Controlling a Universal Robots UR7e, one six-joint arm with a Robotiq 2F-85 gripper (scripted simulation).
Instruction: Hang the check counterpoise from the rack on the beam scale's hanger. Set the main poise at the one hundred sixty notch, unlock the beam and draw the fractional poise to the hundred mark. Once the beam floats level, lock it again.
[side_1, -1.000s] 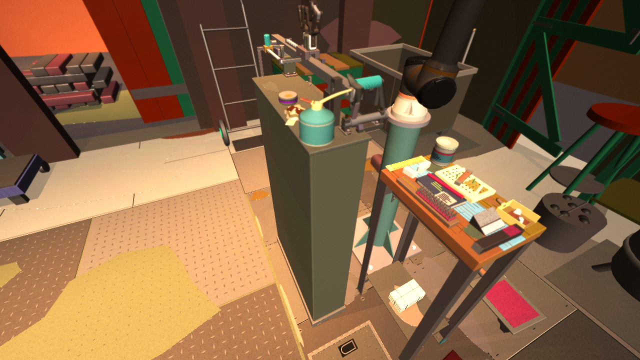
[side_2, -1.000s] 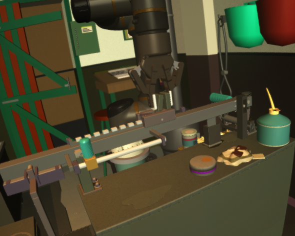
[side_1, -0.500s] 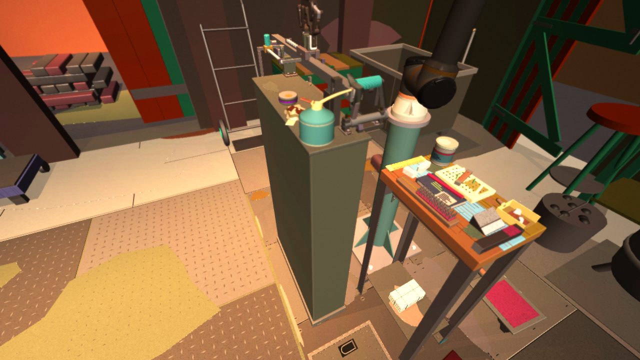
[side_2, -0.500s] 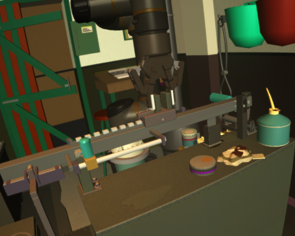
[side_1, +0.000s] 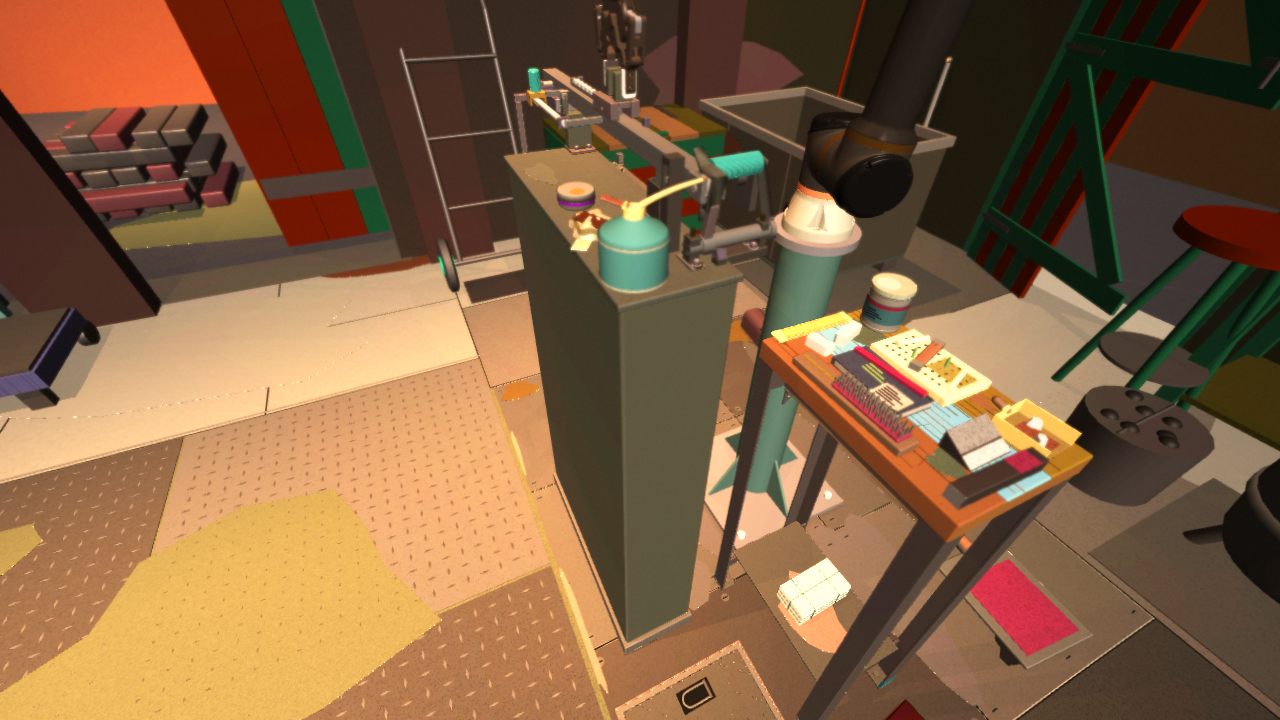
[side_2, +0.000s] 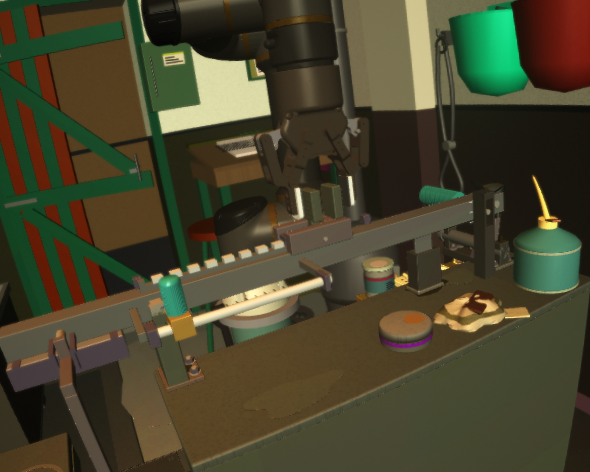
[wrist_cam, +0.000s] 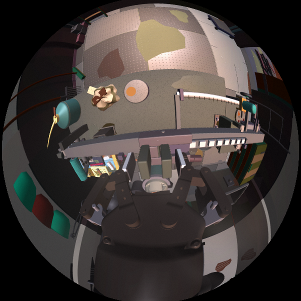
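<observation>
The main poise (side_2: 320, 231) (wrist_cam: 157, 153) sits on the grey beam (side_2: 250, 280), just right of the row of light notches (side_2: 220, 260). Two olive tabs stand up from its top. My gripper (side_2: 324, 195) (wrist_cam: 154, 162) (side_1: 619, 85) hangs straight over the poise, open, with a finger on each side of the tabs, holding nothing. The fractional poise (side_2: 174, 312), a teal knob on a yellow block, sits at the left end of the white rod (side_2: 250, 300). The teal lock lever (side_2: 440, 194) is at the beam's right end. The hanger end (side_2: 60, 350) is at far left.
The cabinet top's front edge runs below the beam. On the top lie a round disc with a purple band (side_2: 405, 330), a crumpled rag (side_2: 472, 311) and a teal oil can (side_2: 546, 260). A cluttered orange table (side_1: 922, 412) stands beside the cabinet.
</observation>
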